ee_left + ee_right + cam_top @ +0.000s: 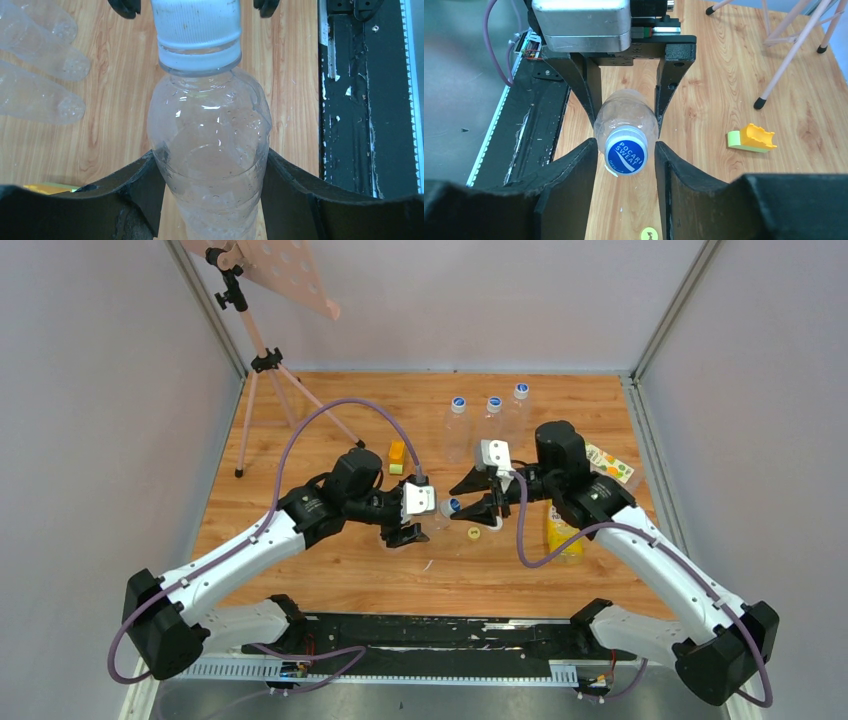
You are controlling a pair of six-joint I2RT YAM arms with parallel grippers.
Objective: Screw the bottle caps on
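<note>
Clamping the bottle (pixel 210 160), left jaws face right jaws spread astride its blue cap (pixel 625 157).

I'm working in a robotics lab cell, not a home or a shop. My left arm (pixel 240 550) and right arm (pixel 665 560) are bolted to a black base plate (pixel 440 630) at the near edge of a wood-grain table (pixel 590 405). Plain grey panels (pixel 100 390) on aluminium posts (pixel 675 305) box the table in. Purple cables (pixel 487 25) loop off the arms in the open. A tripod (pixel 262 360) at the back carries a perforated board (pixel 280 265). A bare metal module (pixel 581 22) sits above the left pincer (pixel 626 117).
</note>
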